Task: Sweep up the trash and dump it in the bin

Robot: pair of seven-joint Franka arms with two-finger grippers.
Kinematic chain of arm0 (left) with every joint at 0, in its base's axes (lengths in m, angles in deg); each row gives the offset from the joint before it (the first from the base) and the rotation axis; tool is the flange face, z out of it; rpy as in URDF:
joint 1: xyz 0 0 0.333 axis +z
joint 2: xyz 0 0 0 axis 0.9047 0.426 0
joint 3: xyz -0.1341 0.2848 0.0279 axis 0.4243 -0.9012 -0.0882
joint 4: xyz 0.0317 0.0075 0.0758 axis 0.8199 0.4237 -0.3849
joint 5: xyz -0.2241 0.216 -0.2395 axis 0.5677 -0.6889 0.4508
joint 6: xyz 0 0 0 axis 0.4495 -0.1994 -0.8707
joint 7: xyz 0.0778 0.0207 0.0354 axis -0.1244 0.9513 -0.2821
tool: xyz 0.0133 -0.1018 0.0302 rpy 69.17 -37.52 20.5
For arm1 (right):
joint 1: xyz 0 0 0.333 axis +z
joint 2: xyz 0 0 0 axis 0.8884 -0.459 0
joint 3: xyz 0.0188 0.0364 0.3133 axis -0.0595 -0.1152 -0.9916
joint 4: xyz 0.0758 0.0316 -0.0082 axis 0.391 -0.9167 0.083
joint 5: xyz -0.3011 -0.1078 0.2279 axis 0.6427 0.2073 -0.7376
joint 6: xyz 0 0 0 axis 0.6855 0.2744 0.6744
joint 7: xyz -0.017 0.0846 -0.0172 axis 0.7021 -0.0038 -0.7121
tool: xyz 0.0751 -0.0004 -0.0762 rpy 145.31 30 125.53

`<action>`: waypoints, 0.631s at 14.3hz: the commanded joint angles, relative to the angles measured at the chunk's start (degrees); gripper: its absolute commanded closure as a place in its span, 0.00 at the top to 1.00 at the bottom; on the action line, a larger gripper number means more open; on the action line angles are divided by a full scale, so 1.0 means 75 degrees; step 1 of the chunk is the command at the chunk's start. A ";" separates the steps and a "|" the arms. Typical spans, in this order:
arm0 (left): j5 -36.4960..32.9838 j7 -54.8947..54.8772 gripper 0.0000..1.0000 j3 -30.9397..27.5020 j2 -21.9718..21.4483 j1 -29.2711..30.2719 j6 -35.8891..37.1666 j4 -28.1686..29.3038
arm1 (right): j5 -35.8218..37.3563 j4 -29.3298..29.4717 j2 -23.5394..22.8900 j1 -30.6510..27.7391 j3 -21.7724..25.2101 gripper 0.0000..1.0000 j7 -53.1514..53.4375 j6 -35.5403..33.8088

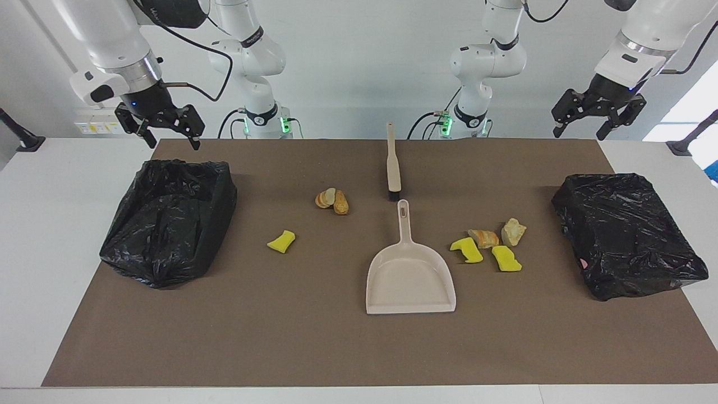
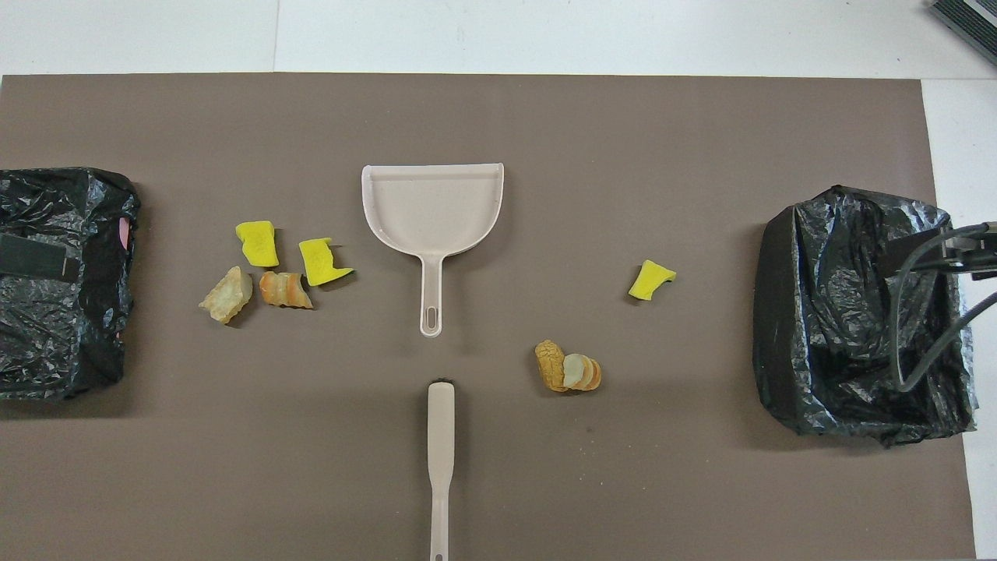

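A: Both arms are hovering high, nothing in hand. The left pincer (image 1: 598, 119) is hanging with its fingers apart above the middle of the black-lined bin (image 1: 625, 233) at its own end of the surface (image 1: 33, 235). The right pincer (image 1: 161, 124) is doing the same, fingers spread, over the middle of the second bin (image 1: 168, 221).

B: And the trash?

A: All of it is lying loose on the brown mat (image 1: 280, 336), measured off the dustpan (image 1: 410, 275) in the middle. Four scraps (image 1: 488, 247) are sitting just beside the pan toward the left arm's end. A yellow chunk (image 1: 281, 241) and a bread-like pair (image 1: 332, 201) are lying toward the right arm's end.

B: What is the next move turning on?

A: My read: the brush (image 1: 392, 165). It is lying nearer the robots than the pan, its long axis running straight out from them, handle toward the robots, bristles almost meeting the pan's handle tip. Both pincers are well apart from it, neither clearly nearer.

B: Anything hard to read?

A: From overhead the brush handle is running off the frame's edge, and the right pincer and its cables show over the second bin. Neither bin's interior is showing.
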 commanded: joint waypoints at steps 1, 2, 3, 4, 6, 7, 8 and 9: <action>0.0059 0.0023 1.00 0.0025 -0.0170 0.0013 0.0057 0.0148 | -0.0036 -0.0043 0.0028 -0.0063 -0.0041 1.00 -0.0013 0.0020; 0.0060 0.0023 1.00 0.0025 -0.0170 0.0024 0.0011 0.0148 | -0.0036 -0.0043 0.0028 -0.0063 -0.0041 1.00 -0.0048 0.0020; 0.0060 0.0023 1.00 0.0025 -0.0170 0.0047 0.0011 0.0148 | -0.0047 -0.0043 0.0028 -0.0063 -0.0041 1.00 -0.0048 0.0020; 0.0060 0.0023 1.00 0.0025 -0.0170 0.0036 0.0011 0.0148 | -0.0047 -0.0032 0.0028 -0.0075 -0.0041 1.00 -0.0037 0.0020; 0.0060 0.0011 1.00 0.0025 -0.0170 0.0059 0.0034 0.0148 | -0.0036 -0.0032 0.0028 -0.0063 -0.0041 1.00 -0.0060 0.0020; 0.0060 0.0011 1.00 0.0025 -0.0170 0.0059 0.0034 0.0148 | -0.0047 -0.0032 0.0028 -0.0063 -0.0041 1.00 -0.0048 0.0020; 0.0048 -0.0001 1.00 0.0025 -0.0170 0.0059 0.0046 0.0159 | -0.0047 -0.0032 0.0028 -0.0086 -0.0041 1.00 -0.0060 0.0020; 0.0059 -0.0001 1.00 0.0025 -0.0170 0.0048 0.0046 0.0159 | -0.0047 -0.0043 0.0028 -0.0087 -0.0041 1.00 -0.0048 0.0020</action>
